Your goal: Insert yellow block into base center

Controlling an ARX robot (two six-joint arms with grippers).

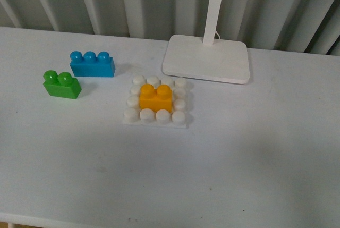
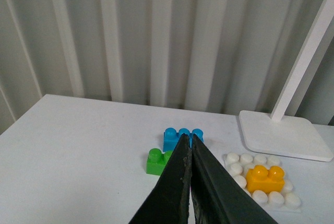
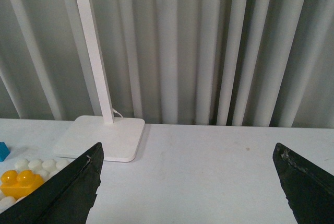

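Base [image 1: 155, 117] centre studs hidden under yellow block [image 1: 155, 98]

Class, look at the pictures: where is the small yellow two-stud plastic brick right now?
In the front view the small yellow two-stud plastic brick sits on the middle of the flat white studded base plate, right of the green brick, in front of the white lamp foot.

Lighting's soft and even across all three views, nothing blown out. The white worktop [image 1: 255, 148] looks a bit bluish-grey, and the bricks throw only faint, short shadows. Front view is sharp enough. In the wrist views the dark fingers [image 2: 180, 192] up close come out softer, with slightly fuzzy edges.
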